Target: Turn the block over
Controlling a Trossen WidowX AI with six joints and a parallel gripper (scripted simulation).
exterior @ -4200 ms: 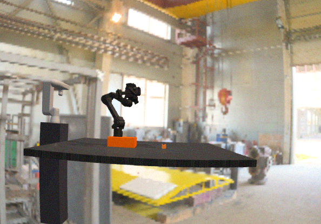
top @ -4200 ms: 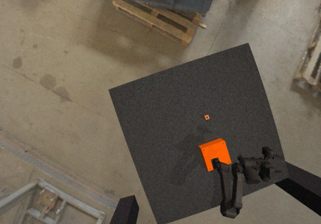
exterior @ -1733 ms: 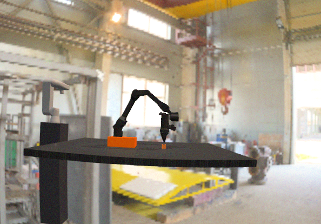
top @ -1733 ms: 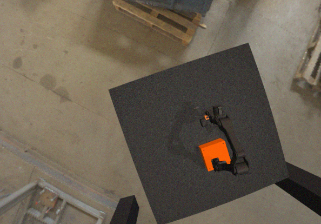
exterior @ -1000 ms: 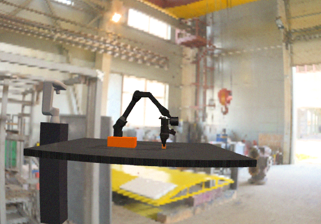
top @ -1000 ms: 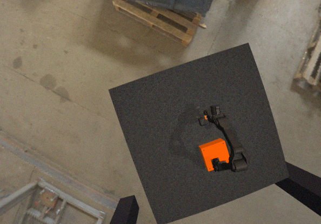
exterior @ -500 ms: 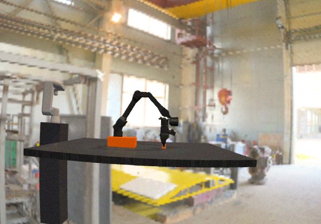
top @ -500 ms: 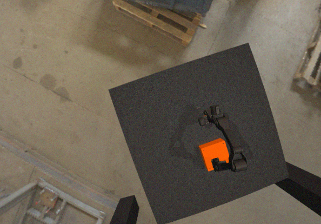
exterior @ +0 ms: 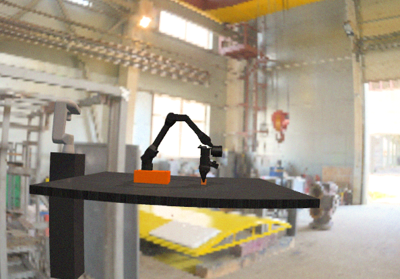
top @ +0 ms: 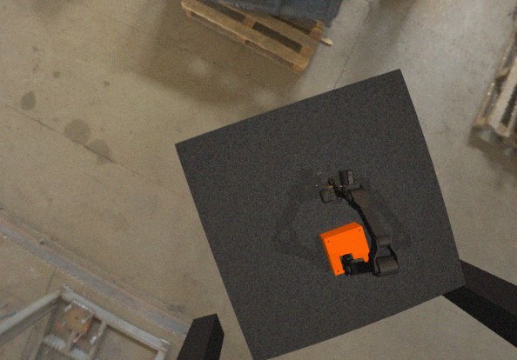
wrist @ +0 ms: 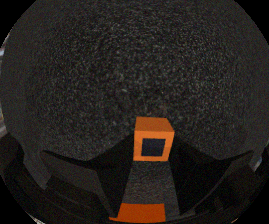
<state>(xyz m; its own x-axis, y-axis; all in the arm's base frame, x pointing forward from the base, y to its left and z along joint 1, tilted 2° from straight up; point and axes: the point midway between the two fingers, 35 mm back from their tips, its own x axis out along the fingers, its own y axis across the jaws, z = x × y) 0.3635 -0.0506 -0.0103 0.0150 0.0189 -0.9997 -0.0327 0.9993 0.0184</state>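
Note:
A small orange block [exterior: 205,182] [wrist: 154,124] stands on the dark table [top: 244,181] [exterior: 236,194]. In the wrist view its top face carries a dark square mark [wrist: 153,146], so the marked side faces up. The plain orange side away from the arm's base shows above it in that view. My gripper [exterior: 203,180] [wrist: 151,137] points straight down and is shut on the block, one finger at each side. In the top and exterior views the gripper hides most of the block.
The arm's large orange base block [top: 345,242] [exterior: 151,176] [wrist: 144,212] sits on the table behind the gripper, toward the arm's shoulder. The table's edges show all around in the top view. A dark pillar [exterior: 67,214] with a grey bracket stands beyond the table's left side in the exterior view.

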